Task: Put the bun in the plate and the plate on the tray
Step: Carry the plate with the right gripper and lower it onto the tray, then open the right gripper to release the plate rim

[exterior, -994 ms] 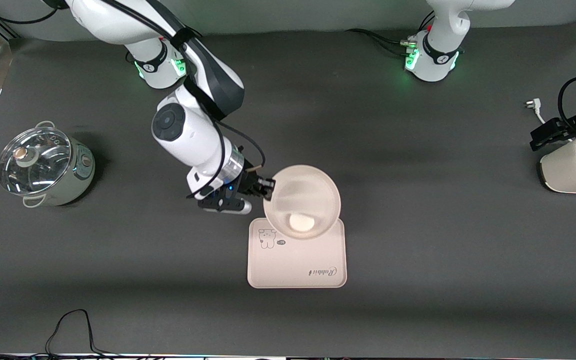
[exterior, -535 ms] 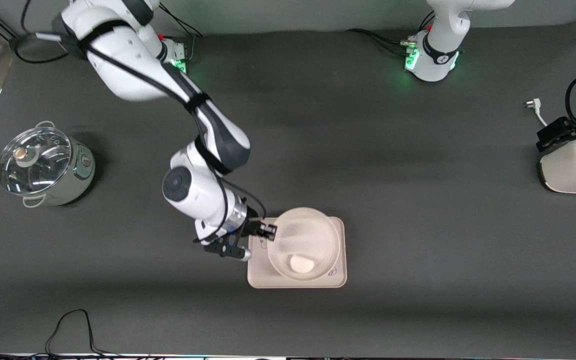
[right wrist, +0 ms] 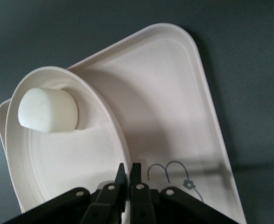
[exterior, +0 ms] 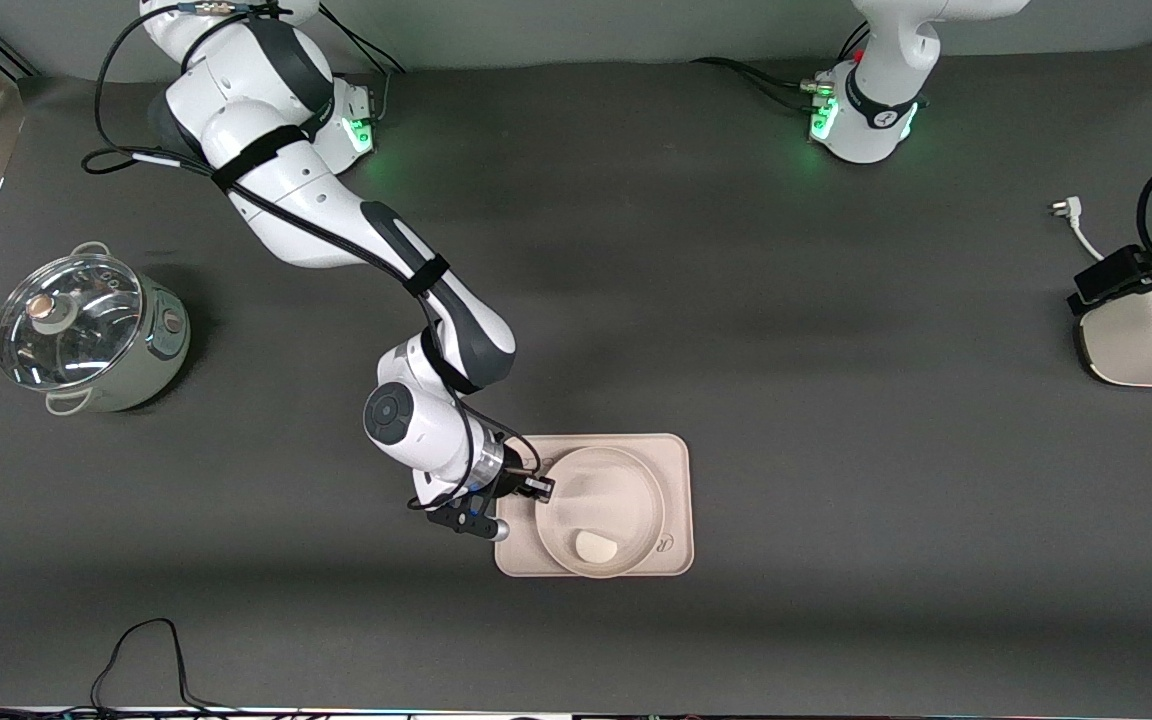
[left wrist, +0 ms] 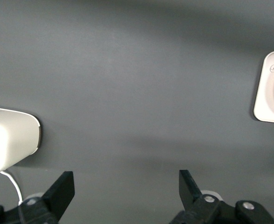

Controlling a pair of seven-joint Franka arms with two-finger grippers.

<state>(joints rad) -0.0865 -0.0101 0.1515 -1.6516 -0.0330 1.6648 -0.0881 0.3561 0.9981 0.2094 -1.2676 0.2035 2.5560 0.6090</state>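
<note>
The round cream plate (exterior: 636, 475) lies on the rectangular tray (exterior: 674, 455), over most of it. The off-white bun (exterior: 595, 547) sits in the plate at the edge nearest the front camera. My right gripper (exterior: 539, 487) is shut on the plate's rim on the side toward the right arm's end. In the right wrist view its gripper (right wrist: 129, 170) pinches the rim of the plate (right wrist: 58, 158), which looks slightly tilted above the tray (right wrist: 174, 107), with the bun (right wrist: 47, 110) inside. My left gripper (exterior: 1101, 285) waits open and empty (left wrist: 125, 186) over the white appliance.
A pot with a glass lid (exterior: 86, 335) stands at the right arm's end of the table. A white appliance (exterior: 1141, 345) and a loose plug (exterior: 1064, 210) are at the left arm's end. A black cable (exterior: 146, 650) loops near the front edge.
My right gripper has carried the plate with the bun toward the front camera and lowered it onto the tray. The left gripper has shifted only slightly.
</note>
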